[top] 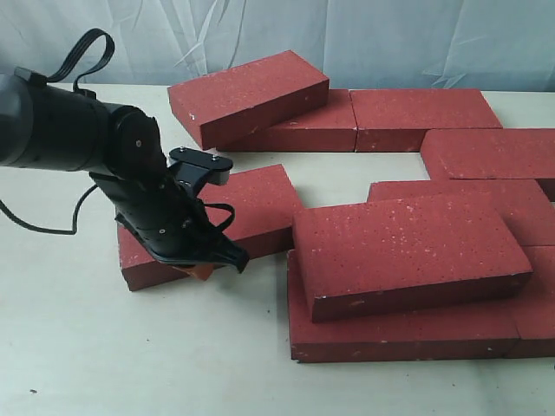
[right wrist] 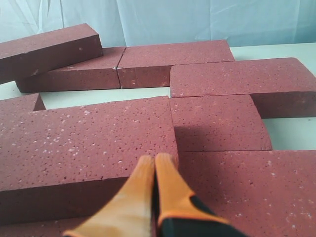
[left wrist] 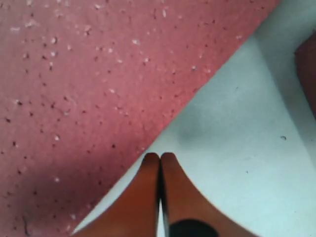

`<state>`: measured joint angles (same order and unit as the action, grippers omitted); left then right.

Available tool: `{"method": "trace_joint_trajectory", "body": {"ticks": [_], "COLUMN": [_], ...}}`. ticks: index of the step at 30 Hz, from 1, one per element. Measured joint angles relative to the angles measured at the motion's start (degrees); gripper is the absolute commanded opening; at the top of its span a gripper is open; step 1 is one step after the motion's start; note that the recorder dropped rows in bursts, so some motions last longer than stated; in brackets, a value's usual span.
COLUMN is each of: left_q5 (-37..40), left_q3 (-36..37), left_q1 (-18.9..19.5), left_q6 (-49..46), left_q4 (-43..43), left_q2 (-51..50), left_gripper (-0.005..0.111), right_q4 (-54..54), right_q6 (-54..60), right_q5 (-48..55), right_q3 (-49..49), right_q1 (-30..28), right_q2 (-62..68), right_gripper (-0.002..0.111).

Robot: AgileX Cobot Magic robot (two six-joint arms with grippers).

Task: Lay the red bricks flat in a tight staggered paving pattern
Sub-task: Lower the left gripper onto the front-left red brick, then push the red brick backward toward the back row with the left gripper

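The left gripper [left wrist: 159, 159], fingers pressed together, hides the near edge of the lone left brick [top: 260, 199]. The right gripper [right wrist: 155, 165], likewise closed, hangs over the red bricks [top: 408, 251] clustered right, some overlapping, the far-right ones cut off.

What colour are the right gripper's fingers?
The fingers are orange, seen best in the right wrist view.

Dark red bricks [top: 408, 251] scattered on table, speckled, several stacked overlapping, unaligned
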<state>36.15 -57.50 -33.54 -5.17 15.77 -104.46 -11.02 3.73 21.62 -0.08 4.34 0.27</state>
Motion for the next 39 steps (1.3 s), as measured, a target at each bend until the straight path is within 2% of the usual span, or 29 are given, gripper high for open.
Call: {"method": "trace_joint_trajectory", "body": {"ticks": [10, 27, 39], "left_q5": [-7.51, -14.78, -15.58], "left_q3": [0.00, 0.00, -0.11], "left_q1": [0.00, 0.00, 1.39], "left_q6": [0.00, 0.00, 0.00], "left_q4": [-2.74, -5.11, -5.22], "left_q2": [-0.28, -0.28, -0.18], "left_gripper": [0.000, 0.000, 0.000], "right_q4": [0.00, 0.00, 0.00], "right_q6": [0.00, 0.00, 0.00], "right_q5": [0.00, 0.00, 0.00], "right_q3": [0.00, 0.00, 0.00], "right_q1": [0.00, 0.00, 0.00], "right_q2": [0.00, 0.00, 0.00], "right_gripper": [-0.001, -0.001, -0.001]}}
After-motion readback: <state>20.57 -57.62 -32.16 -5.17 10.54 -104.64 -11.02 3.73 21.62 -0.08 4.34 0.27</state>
